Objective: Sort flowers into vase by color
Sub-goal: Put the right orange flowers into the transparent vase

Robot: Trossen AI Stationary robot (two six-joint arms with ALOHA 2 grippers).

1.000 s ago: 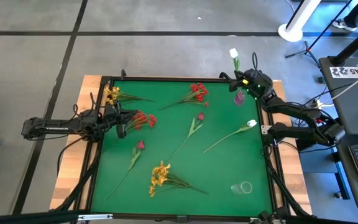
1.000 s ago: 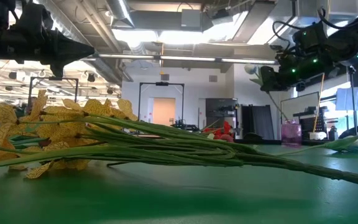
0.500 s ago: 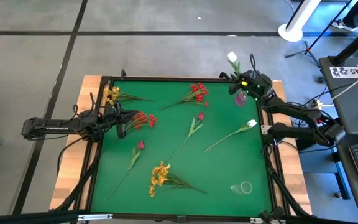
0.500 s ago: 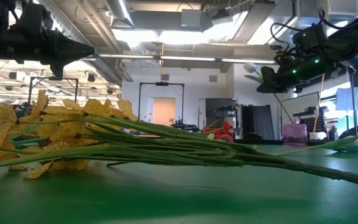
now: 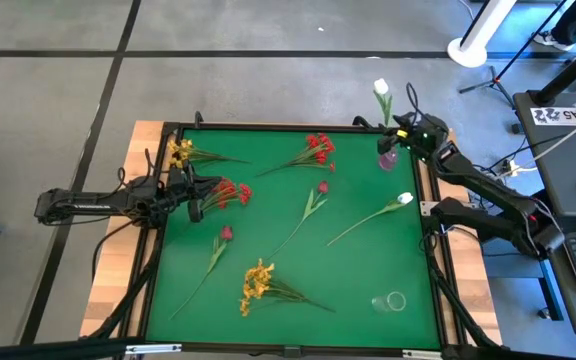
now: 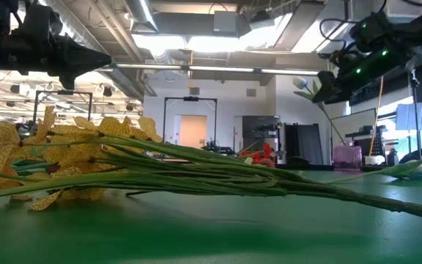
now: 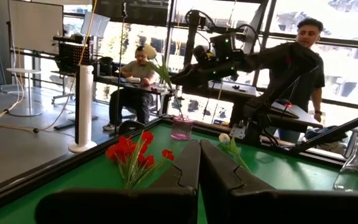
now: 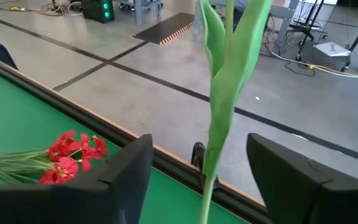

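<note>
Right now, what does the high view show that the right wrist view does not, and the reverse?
Only the high view shows the pink vase, the clear glass vase and the yellow flowers. Only the right wrist view shows the right hand open around the white tulip's stem. Both show that white tulip and a red flower cluster.

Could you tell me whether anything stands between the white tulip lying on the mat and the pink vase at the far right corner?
Nothing visible does: only bare green mat lies between the white tulip and the pink vase.
</note>
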